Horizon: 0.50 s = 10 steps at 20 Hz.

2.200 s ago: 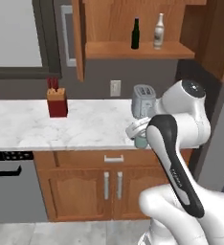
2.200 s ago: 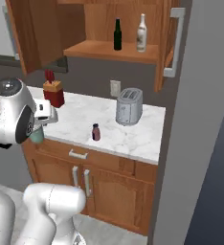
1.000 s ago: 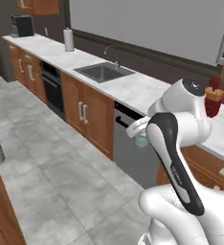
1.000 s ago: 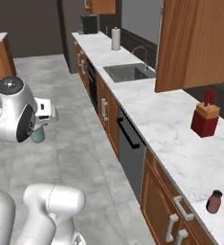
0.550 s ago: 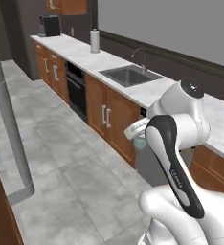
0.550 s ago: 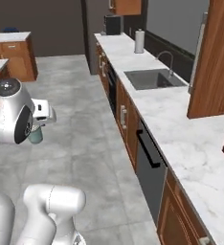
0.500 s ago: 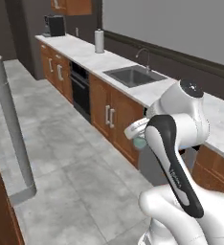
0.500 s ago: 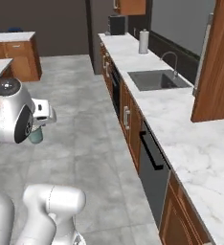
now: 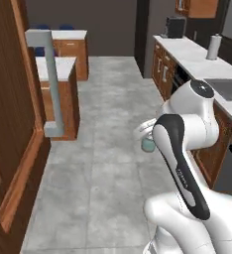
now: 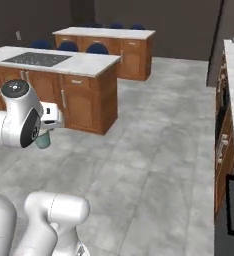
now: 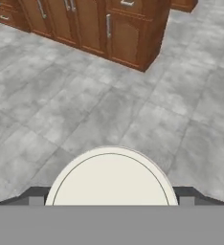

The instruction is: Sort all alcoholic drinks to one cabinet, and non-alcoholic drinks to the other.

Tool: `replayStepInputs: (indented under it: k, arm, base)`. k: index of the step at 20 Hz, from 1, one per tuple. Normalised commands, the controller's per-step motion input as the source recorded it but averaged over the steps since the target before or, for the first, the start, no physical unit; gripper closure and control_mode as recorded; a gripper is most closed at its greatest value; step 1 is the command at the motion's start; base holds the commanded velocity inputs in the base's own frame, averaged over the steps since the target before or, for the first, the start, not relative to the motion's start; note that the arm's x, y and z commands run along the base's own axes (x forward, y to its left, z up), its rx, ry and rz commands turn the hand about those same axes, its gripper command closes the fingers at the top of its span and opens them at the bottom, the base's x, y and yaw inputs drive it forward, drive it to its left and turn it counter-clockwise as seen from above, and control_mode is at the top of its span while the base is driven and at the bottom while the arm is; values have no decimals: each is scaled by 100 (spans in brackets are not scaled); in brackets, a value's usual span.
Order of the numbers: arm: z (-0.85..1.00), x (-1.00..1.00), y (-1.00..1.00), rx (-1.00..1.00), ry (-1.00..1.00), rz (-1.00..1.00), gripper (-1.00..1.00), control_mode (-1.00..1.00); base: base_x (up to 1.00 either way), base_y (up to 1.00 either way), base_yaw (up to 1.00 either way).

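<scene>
Gripping teal cup point(image 9: 148, 145) — jaws spread wide around its whitish lid point(image 11: 112, 178).

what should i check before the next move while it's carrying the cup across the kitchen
1. Cup in the gripper: ok, its teal body hangs below the hand and its whitish lid sits between the finger tips.
2. Cup upright: ok.
3. Floor ahead free: ok.
4. Clearance to the island: ok, apart.
5. Target cabinet in sight: cannot tell.
</scene>
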Motion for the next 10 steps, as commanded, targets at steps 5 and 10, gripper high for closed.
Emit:
replayStepInputs:
  k: [5, 10]
  arm:
    - [0, 0, 0, 0, 0, 0, 100, 100]
    - [0, 0, 0, 0, 0, 0, 100, 100]
  base:
    - [31, 5, 90]
    - [45, 9, 81]
